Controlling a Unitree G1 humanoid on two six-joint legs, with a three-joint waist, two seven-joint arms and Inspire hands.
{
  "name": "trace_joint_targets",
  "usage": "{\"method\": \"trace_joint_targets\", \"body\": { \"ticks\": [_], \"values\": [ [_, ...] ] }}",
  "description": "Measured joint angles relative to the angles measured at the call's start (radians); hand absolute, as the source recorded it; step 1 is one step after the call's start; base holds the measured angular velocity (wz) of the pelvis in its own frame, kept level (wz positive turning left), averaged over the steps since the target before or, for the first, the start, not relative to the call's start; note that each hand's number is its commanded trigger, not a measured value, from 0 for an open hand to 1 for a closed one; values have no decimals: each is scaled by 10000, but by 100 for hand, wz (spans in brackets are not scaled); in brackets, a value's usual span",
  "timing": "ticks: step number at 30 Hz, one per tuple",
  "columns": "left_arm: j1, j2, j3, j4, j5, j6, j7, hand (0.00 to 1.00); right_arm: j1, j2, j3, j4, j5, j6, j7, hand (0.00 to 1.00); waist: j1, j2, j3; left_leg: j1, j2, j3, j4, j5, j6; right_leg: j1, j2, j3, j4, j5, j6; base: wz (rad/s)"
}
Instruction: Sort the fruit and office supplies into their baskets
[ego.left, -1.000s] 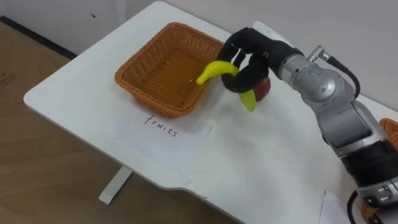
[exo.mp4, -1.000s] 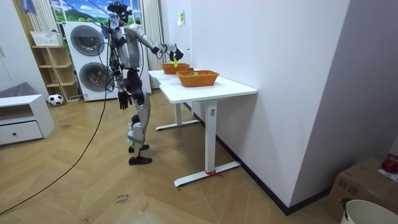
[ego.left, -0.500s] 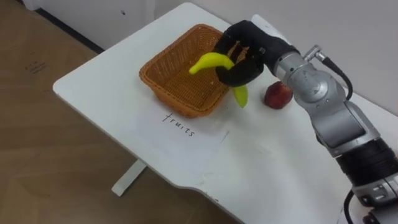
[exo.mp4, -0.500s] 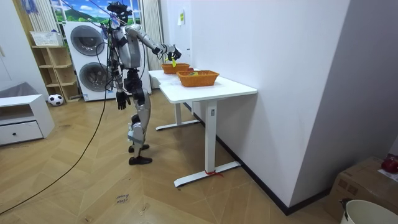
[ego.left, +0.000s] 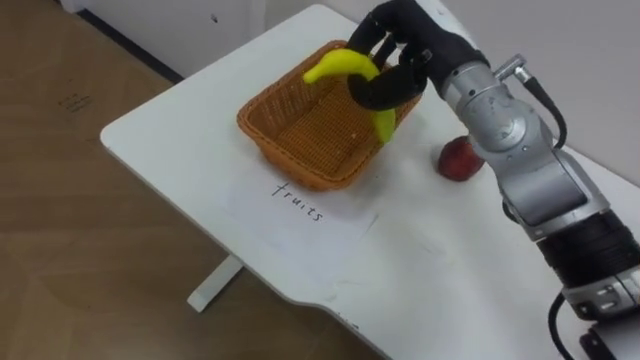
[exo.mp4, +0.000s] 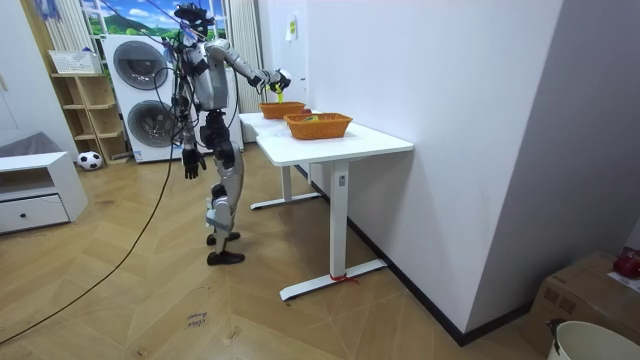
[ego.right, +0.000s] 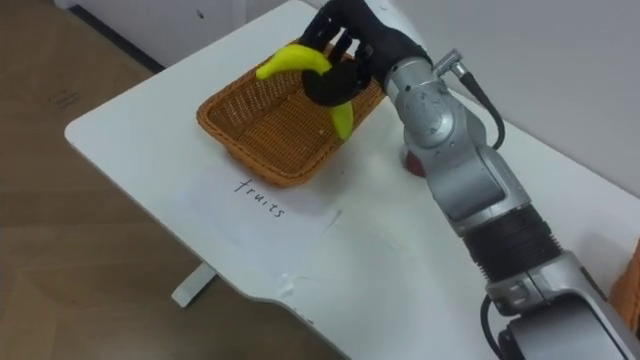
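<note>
Banana held over the wicker basket

The banana (ego.left: 330, 66) is clamped in the curled right hand (ego.left: 410, 45), above the far right rim of the basket (ego.left: 300, 168) on the white counter (ego.left: 400, 270). A red apple (ego.left: 458, 160) lies near the basket. The left hand (exo.mp4: 188, 160) hangs at the robot's side, too small to read.

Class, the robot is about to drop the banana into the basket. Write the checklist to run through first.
1. Grip: the right hand curls its fingers round the banana: ok.
2. Position over the basket: the banana's lower end hangs by the right rim: ok.
3. Room in the basket: nothing shows inside: ok.
4. The apple lies on the table, apart from the hand: ok.
5. The left hand hangs at the robot's side, away from the table: ok.
</note>
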Motion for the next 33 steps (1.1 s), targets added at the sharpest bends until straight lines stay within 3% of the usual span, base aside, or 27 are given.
{"method": "trace_joint_targets", "body": {
  "ticks": [11,17,22,24,25,26,33],
  "values": [
    [23,38,289,81,11,-167,-2,0,-10,88,249,871,-3,-648,-1234,100,285,-87,38,-7,-23,-214,12,13,23,71,-46,-280,4,0,1,5],
    [49,61,319,30,14,-172,3,0,-337,193,613,1510,-34,-672,-1458,100,546,-92,42,8,-24,-228,15,14,23,103,-49,-453,5,-10,17,2],
    [111,43,316,12,5,-155,21,0,-351,474,797,1562,-26,-672,-1575,100,558,-114,54,13,-45,-267,112,14,24,139,-56,-459,3,-10,18,5],
    [110,39,328,11,46,-156,23,0,-351,510,884,1585,-19,-672,-1575,60,567,-116,55,-19,-52,-279,136,14,24,138,-55,-445,2,-11,19,0],
    [110,38,340,11,123,-156,23,0,-351,518,886,1585,-19,-673,-1575,5,568,-117,56,-28,-51,-288,136,14,24,137,-54,-446,2,-11,19,0],
    [110,38,376,11,174,-156,23,0,-351,520,885,1585,-20,-672,-1575,0,571,-118,55,-59,-50,-310,135,12,24,137,-50,-446,3,-11,19,0],
    [140,11,385,-9,220,-159,23,0,-357,514,885,1585,-24,-669,-1690,0,648,-122,52,-193,-60,-272,186,8,22,81,-24,-452,3,-10,18,0]
  ]
}}
